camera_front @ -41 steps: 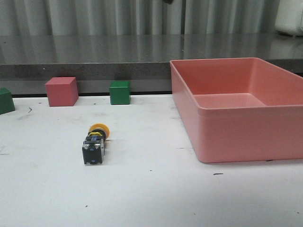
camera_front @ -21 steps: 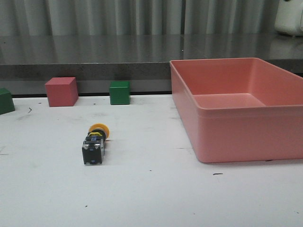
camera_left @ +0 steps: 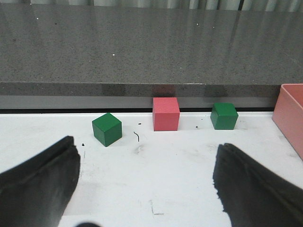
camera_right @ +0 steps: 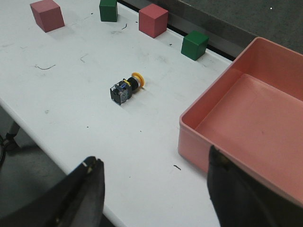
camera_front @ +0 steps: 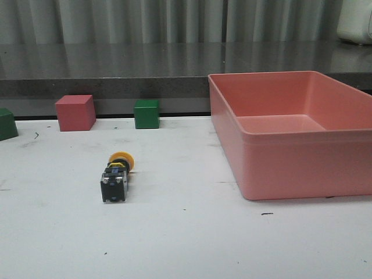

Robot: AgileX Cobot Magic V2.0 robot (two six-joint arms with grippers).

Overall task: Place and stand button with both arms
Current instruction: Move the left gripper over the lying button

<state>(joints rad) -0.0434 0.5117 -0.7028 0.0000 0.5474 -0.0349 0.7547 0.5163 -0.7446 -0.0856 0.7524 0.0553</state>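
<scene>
Button [camera_front: 116, 177] lying sideways left of pink bin [camera_front: 302, 133] (cap pointing away), both hands [camera_left: 147, 184] [camera_right: 154, 189] spread, empty.

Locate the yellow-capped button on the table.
In the front view, the button lies on its side, left of the pink bin and nearer than the green cube.

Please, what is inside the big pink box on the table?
The pink box looks empty: its floor shows bare in the front and right wrist views. The strip of floor just behind its near wall is hidden in the front view.
</scene>
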